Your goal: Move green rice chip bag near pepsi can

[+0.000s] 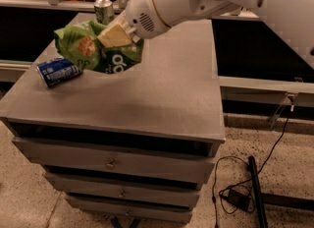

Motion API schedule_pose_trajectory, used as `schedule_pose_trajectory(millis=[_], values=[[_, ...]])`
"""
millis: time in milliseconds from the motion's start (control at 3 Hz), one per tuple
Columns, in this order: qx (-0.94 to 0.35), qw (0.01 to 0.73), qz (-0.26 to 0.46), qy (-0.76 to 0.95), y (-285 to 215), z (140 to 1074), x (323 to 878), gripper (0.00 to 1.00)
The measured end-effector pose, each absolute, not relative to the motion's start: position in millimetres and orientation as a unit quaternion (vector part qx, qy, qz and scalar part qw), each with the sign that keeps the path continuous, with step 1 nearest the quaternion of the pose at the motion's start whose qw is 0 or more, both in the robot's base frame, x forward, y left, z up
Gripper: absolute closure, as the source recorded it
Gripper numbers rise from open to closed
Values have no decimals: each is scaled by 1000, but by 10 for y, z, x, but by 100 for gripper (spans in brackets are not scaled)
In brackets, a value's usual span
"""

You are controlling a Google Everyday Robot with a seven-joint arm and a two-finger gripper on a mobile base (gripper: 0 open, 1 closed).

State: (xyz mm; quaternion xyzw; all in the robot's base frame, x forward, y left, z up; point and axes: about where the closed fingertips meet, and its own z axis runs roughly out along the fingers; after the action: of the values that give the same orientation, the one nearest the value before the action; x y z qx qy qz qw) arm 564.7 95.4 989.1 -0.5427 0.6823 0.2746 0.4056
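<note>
The green rice chip bag is crumpled bright green with chip pictures and white lettering. My gripper is shut on its top and holds it just above the grey cabinet top, at the left. The pepsi can lies on its side near the left edge, just below and left of the bag, almost touching it in the view. My white arm reaches in from the upper right.
A green-and-silver can stands upright at the back of the cabinet top. The cabinet has drawers below. A black cable and adapter lie on the floor to the right. Shelving runs behind.
</note>
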Motion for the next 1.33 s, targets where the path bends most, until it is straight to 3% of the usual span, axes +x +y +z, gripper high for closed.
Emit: schedule_pose_trajectory(millis=[1000,1333], values=[[-550,383,270,692,1481,9428,5966,100],[-553,371,283,690,1475,9194,6015,76]])
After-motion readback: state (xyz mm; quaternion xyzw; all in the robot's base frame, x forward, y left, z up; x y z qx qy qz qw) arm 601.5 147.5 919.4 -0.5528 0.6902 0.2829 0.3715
